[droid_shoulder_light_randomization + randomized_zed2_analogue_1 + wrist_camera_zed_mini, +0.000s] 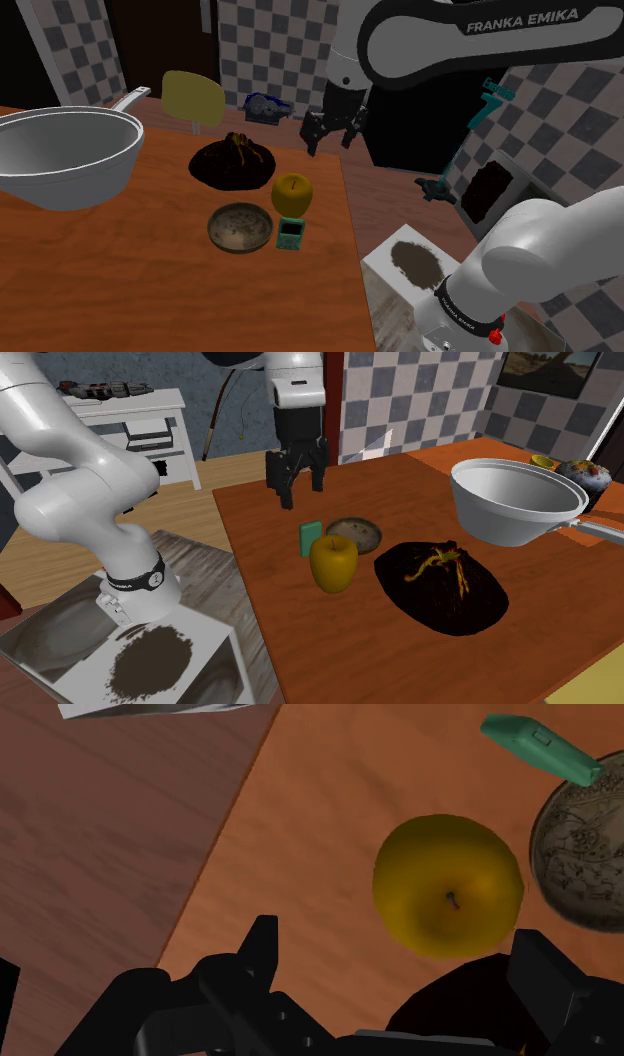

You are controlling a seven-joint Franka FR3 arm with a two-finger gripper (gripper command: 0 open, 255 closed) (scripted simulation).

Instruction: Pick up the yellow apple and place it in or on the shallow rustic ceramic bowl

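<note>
The likeliest slip starts at the all-black two-finger gripper [332, 140]. If it comes down off-centre, one finger will probably strike the round yellow apple [448, 899] on its curve and send it rolling towards the table's nearby edge. The neighbours are close, so a wide approach could also clip them.

The gripper's fingers stand wide apart, holding nothing and touching nothing. It hangs in the air at the upper middle of the shoulder view, over the right edge of the orange-brown wooden table [140, 290]. In the wrist view the apple lies ahead of the fingers, stem up, nearer one finger than centred in the gap.

In the shoulder view the apple sits at the frame's middle, below and left of the gripper. A small green block [290, 236] stands just below it. The shallow speckled grey-brown bowl [239, 226] rests just left of that block. A dark lumpy mound [232, 162] sits just beside the apple to the upper left.
</note>
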